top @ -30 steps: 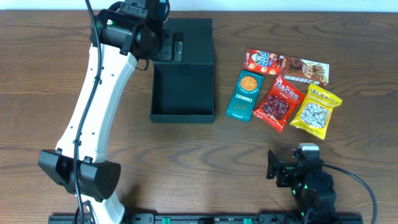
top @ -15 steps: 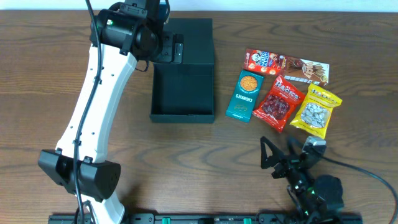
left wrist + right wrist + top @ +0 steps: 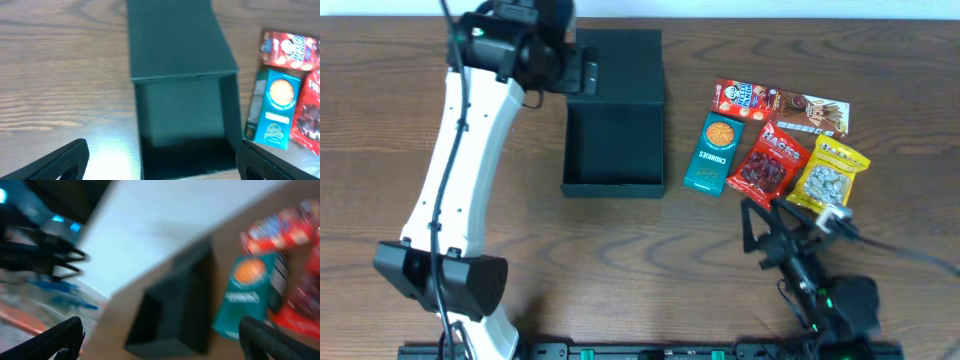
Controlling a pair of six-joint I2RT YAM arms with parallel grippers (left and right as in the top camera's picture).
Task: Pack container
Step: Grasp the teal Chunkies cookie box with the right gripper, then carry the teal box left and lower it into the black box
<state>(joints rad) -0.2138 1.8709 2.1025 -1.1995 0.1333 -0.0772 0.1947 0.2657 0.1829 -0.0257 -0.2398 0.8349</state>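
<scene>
The left gripper (image 3: 588, 72), jaws spread wide, hangs over the lid (image 3: 630, 58) of the box (image 3: 615, 140) at the far edge of the tabletop (image 3: 380, 150); the right gripper (image 3: 767, 230), also spread, holds nothing.

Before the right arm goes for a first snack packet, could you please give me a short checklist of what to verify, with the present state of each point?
1. Container open, lid flap laid back: ok.
2. Nothing inside the container: ok.
3. Left pincer open, holding nothing: ok.
4. Right pincer open, holding nothing: ok.
5. Teal packet lies flat beside the container, not touching it: ok.
6. Right wrist view sharp enough to aim: not ok, it is blurred.
</scene>
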